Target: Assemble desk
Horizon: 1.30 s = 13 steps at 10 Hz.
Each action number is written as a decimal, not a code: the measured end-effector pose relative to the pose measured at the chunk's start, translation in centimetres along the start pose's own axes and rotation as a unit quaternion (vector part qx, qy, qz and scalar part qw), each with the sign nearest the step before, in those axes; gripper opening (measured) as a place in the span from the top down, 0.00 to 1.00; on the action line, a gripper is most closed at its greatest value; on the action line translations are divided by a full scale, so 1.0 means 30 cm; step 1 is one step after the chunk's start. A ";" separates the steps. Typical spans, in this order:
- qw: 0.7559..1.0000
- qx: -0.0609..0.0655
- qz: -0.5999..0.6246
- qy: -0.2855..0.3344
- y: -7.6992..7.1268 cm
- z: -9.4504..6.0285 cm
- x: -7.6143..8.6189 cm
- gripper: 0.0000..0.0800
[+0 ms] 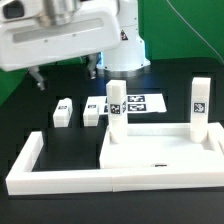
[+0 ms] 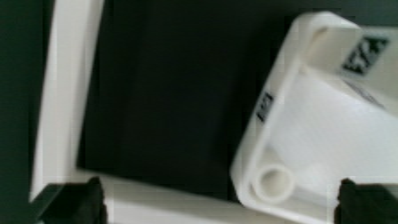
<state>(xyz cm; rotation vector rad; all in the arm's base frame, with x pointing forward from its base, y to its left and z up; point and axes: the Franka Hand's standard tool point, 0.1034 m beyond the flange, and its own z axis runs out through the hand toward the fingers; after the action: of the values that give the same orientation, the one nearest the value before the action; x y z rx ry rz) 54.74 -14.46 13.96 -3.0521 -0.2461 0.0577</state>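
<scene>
Desk top sits low on the black table, toward the exterior view's right. Its near edge lies right up against the long white border frame. It's a shallow tray with a raised rim, and two legs stand upright at its far corners, one leg on the exterior view's left and the other leg on its right, each showing a black-and-white tag.

Two loose legs lie behind it on the table, well clear of the tray: the first loose leg and the second loose leg, side by side. Just beside them, behind the tray, the marker board lies flat.

Up above hangs the gripper, over the near left part of the border frame and off to the exterior view's left of the desk top, touching nothing. Its jaws are spread wide with nothing between them.

From the wrist camera, the dark fingertips sit far apart at the edges of the shot. One corner hole of the tray shows between them. A strip of black table separates that corner from the side bar of the frame.
</scene>
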 end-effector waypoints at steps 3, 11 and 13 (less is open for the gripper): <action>0.989 0.019 0.145 -0.019 0.021 0.105 -0.108 0.19; 0.922 0.104 0.357 -0.109 0.033 0.191 -0.242 0.19; 0.923 0.102 0.354 -0.109 0.029 0.193 -0.229 0.19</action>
<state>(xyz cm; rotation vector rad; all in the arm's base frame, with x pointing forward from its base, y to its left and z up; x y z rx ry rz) 47.85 -16.00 8.33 -2.7472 0.8047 0.4307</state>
